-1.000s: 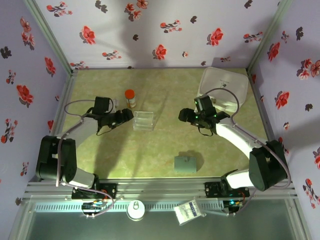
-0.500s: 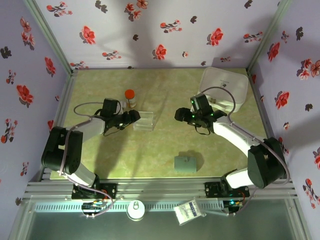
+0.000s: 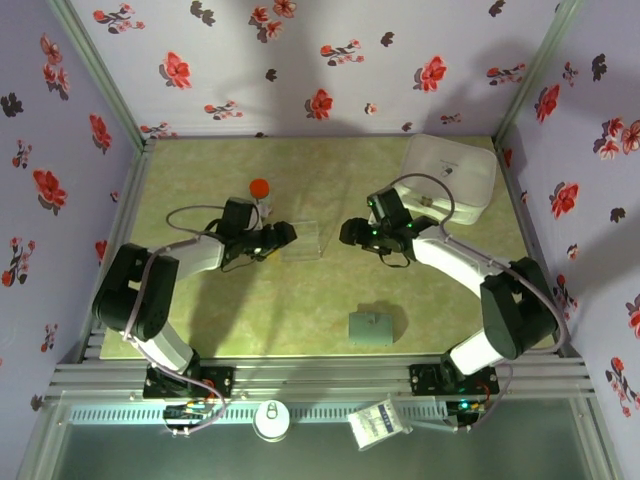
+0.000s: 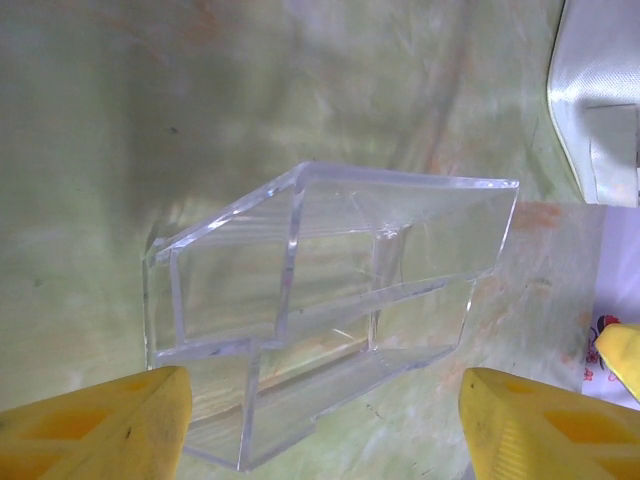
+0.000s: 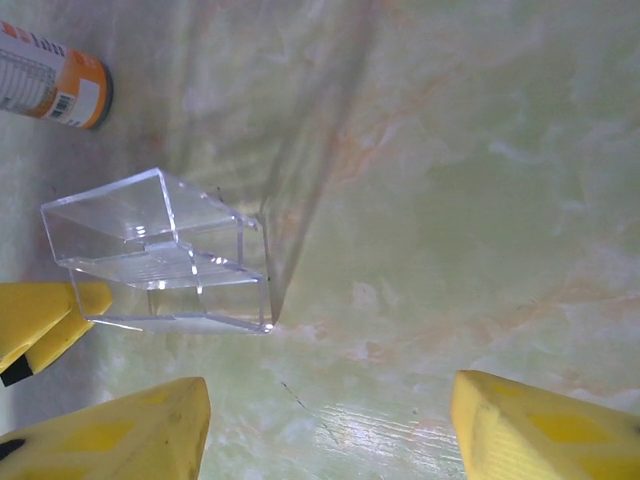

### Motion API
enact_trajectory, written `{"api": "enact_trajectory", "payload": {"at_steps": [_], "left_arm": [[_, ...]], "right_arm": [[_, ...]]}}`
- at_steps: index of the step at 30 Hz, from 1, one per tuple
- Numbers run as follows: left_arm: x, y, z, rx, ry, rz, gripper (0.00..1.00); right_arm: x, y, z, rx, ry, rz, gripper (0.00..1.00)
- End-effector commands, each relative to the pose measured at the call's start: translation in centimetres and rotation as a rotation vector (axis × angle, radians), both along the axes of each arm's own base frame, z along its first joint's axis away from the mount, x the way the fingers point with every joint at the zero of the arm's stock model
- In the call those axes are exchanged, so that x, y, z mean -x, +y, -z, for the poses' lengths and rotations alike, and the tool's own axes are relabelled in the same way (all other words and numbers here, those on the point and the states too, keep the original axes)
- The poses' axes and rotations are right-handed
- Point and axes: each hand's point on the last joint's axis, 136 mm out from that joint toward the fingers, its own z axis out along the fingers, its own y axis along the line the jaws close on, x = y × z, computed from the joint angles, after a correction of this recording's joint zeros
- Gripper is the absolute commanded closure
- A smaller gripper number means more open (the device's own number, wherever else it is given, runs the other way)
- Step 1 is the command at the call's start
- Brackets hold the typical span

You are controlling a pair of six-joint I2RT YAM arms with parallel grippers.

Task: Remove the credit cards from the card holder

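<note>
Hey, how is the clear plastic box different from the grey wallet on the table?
The clear box is see-through, while the grey wallet is opaque. The box stands up, with stepped compartments, and the wallet lies flat. The box sits mid-table and the wallet lies near the front edge. Both rest on the green table, and neither is being held.

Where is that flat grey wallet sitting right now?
In the top view, the grey card holder lies flat near the front edge of the table, slightly right of centre, well in front of the clear plastic box.
</note>
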Motion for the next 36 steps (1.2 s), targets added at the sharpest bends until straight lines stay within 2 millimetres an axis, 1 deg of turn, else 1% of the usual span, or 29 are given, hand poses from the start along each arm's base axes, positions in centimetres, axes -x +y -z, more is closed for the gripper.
{"api": "enact_trajectory", "payload": {"at_steps": [1, 4, 7, 10, 15, 21, 26, 32, 36], "left_arm": [[-0.8, -1.9, -0.8, 0.05, -0.014, 0.015, 0.29], [-1.0, -3.0, -0.7, 0.072, -0.016, 0.023, 0.29], [-1.1, -3.9, -0.7, 0.077, -0.016, 0.036, 0.29], [-1.5, -4.4, -0.8, 0.08, -0.021, 0.044, 0.29], [-2.1, -4.8, -1.1, 0.07, -0.028, 0.056, 0.29], [-3.0, -5.3, -1.6, 0.073, -0.035, 0.061, 0.29], [-3.6, -5.9, -1.4, 0.077, -0.027, 0.064, 0.29], [-3.9, -6.5, -1.0, 0.079, -0.016, 0.074, 0.29], [-4.3, -6.7, -0.7, 0.081, -0.008, 0.074, 0.3]], "right_arm": [[-0.6, 1.4, -0.5, -0.031, -0.012, -0.014, 0.4], [-0.5, 2.0, 0.3, -0.024, 0.006, -0.036, 0.47], [-0.5, 2.3, 1.0, -0.012, 0.013, -0.051, 0.51], [-0.5, 2.7, 1.4, 0.002, 0.013, -0.069, 0.54], [-0.7, 2.8, 1.9, 0.043, 0.013, -0.089, 0.57], [-1.2, 2.7, 2.2, 0.085, 0.007, -0.096, 0.59], [-1.9, 2.9, 2.7, 0.109, 0.01, -0.102, 0.59], [-2.7, 3.2, 3.5, 0.126, 0.021, -0.105, 0.54], [-3.5, 4.0, 3.5, 0.098, 0.017, -0.118, 0.51]]}}
